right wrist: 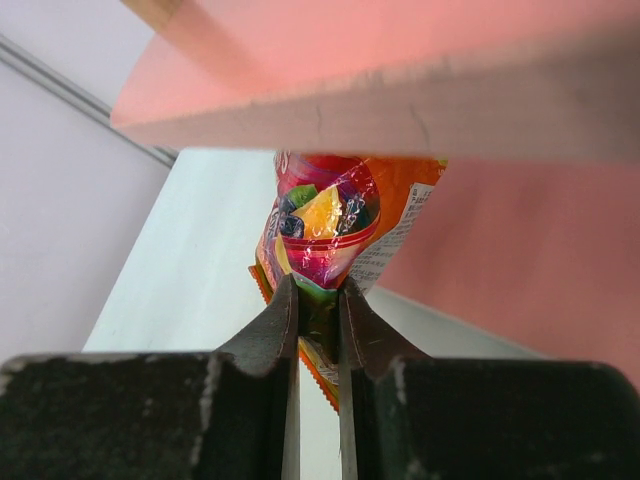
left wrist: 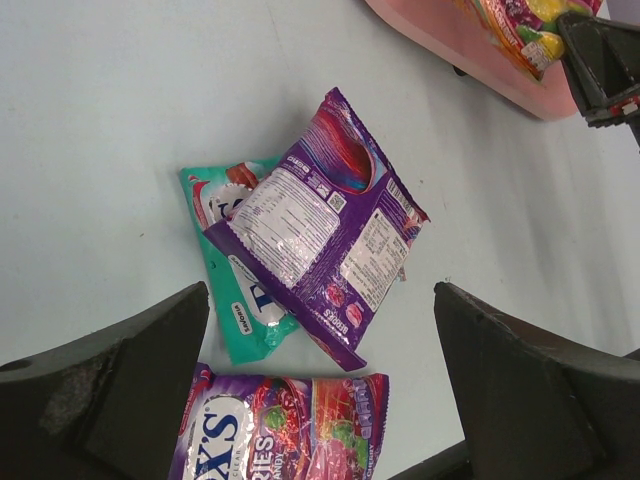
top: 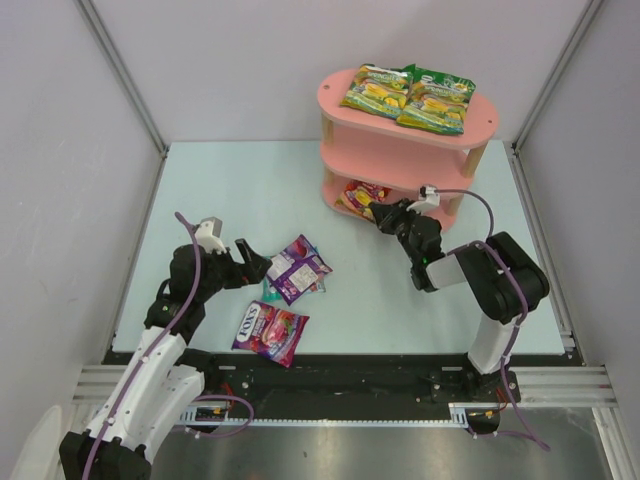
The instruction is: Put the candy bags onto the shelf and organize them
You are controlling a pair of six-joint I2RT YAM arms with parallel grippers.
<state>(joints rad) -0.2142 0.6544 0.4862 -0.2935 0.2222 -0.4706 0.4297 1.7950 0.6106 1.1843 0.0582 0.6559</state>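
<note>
The pink shelf [top: 332, 100] stands at the back right, with two green-yellow candy bags [top: 375, 90] [top: 437, 103] side by side on its top board. My right gripper [top: 388, 214] [right wrist: 318, 300] is shut on the edge of an orange-red bag [top: 362, 197] [right wrist: 325, 215], which pokes in under a shelf board [right wrist: 400, 90] at the lowest tier. My left gripper [top: 250, 265] [left wrist: 320, 300] hangs open above a purple bag [top: 297, 267] [left wrist: 325, 225] that lies on a teal bag [top: 272, 292] [left wrist: 235, 290]. A purple-magenta FOX'S bag [top: 270, 330] [left wrist: 280, 430] lies nearer me.
The pale blue table [top: 240, 190] is enclosed by grey walls with metal corner posts [top: 125, 75]. A metal rail [top: 350, 380] runs along the near edge by the arm bases. The right arm's wrist [top: 510, 280] sits just in front of the shelf.
</note>
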